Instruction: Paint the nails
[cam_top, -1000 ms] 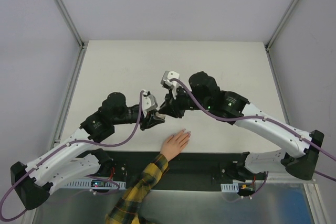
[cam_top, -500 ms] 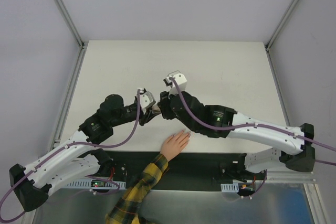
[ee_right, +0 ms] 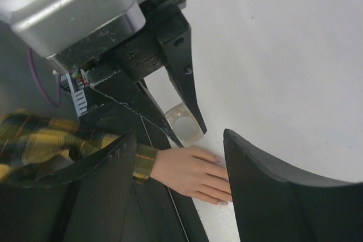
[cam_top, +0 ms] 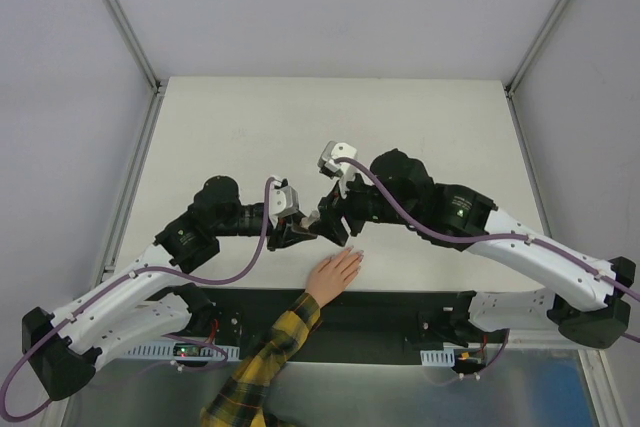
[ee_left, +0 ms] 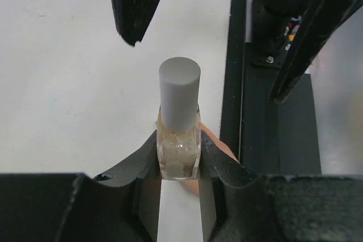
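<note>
One grip only | left hand clamped on small nail-polish bottle, grey cap on | right hand spread wide, holding nothing, poised over the bottle | nails on human hand, flat on table beside bottle, plaid sleeve behind

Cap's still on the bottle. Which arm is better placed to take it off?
Right. The right fingers stand open over the cap, not touching it, while the left fingers are shut on the bottle, steadying it.
</note>
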{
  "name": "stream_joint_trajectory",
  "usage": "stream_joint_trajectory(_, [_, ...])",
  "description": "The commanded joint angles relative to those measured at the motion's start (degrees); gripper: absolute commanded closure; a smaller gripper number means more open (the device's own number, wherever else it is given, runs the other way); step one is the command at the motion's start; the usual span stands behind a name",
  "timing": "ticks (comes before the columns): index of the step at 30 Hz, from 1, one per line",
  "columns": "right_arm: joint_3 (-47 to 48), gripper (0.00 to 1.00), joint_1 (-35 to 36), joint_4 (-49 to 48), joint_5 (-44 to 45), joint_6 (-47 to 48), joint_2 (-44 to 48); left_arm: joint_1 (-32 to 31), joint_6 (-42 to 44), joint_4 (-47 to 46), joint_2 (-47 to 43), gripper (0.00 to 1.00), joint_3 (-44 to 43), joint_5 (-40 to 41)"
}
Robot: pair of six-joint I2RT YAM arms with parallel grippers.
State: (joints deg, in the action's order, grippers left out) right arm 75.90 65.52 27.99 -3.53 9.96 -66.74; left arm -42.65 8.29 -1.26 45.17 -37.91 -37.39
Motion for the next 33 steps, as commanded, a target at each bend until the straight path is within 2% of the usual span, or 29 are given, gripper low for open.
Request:
stream_joint_trajectory(1, [1.53, 0.41, -1.79, 1.02, -12.2, 7.62, -0.76, 0.2, -1.26, -2.96, 1.15, 1.0, -2.78, -10.59])
stream_joint_trajectory(7, [1.53, 0.53, -4.08, 1.1, -14.39, 8.85, -1.11, 0.2, -1.44, -2.96, 1.59, 1.0, -2.78, -11.57])
stream_joint_trajectory(16, [1.36, 0.59, -4.26, 0.93, -16.86, 9.99, -3.04, 0.2, -1.61, -2.96, 1.85, 1.0, -2.87, -10.87])
stream_joint_trajectory(23, [1.27, 0.74, -4.26, -0.3, -17.83, 9.91, -3.84, 0.2, -1.53, -2.96, 1.77, 1.0, -2.7, -9.81])
stream_joint_trajectory(24, [1.18, 0.83, -4.26, -0.39, -17.83, 9.82, -3.92, 0.2, -1.44, -2.96, 1.68, 1.0, -2.78, -9.11])
stream_joint_trajectory(26, [1.18, 0.89, -4.26, -0.39, -17.65, 9.21, -4.01, 0.2, -1.35, -2.96, 1.42, 1.0, -2.7, -8.15])
stream_joint_trajectory(27, [1.09, 0.97, -4.26, -0.39, -17.56, 8.94, -4.01, 0.2, -1.26, -2.96, 1.15, 1.0, -2.69, -6.84])
stream_joint_trajectory(28, [1.09, 0.99, -4.26, -0.39, -17.39, 8.33, -4.01, 0.2, -1.18, -2.96, 1.06, 1.0, -2.69, -5.95])
stream_joint_trajectory(33, [-0.48, 0.99, -4.17, -2.41, -13.88, 3.68, -4.01, 0.2, -0.13, -2.96, -0.78, 1.0, -2.08, 3.35])
